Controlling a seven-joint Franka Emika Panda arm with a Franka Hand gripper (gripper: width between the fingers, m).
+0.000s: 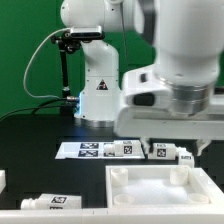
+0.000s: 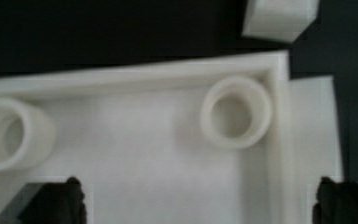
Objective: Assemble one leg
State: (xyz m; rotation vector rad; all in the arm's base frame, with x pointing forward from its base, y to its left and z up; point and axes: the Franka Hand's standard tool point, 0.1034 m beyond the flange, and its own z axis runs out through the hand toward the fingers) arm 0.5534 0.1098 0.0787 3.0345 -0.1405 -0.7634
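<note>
1. Arm [image 1: 175, 70]: nearest the exterior camera, it fills that view's upper right. Its wrist hangs over the panel.
2. Panel [image 1: 165, 195]: large, flat and white with raised edges. It lies on the black table [image 1: 30, 140] at the exterior view's lower right. In the wrist view you see two round sockets [image 2: 238, 112] on it, directly under the gripper.
3. Marker board [image 1: 85, 150]: it lies flat on the table behind the panel, near the middle of the exterior view.
4. Gripper [image 2: 202, 205]: its dark fingers [image 2: 60, 200] stand wide apart. Nothing is between them, only the panel beneath.
5. Front leg [image 1: 52, 202]: it lies on its side on the table, to the exterior view's left of the panel, near it but apart, with its tags showing.
6. Back legs [image 1: 165, 152]: they lie in a row just behind the panel's far edge, beside the marker board's end on the exterior view's right.
7. White piece [image 2: 279, 20]: it sits just past the panel's corner in the wrist view. You cannot tell whether it is a leg.
</note>
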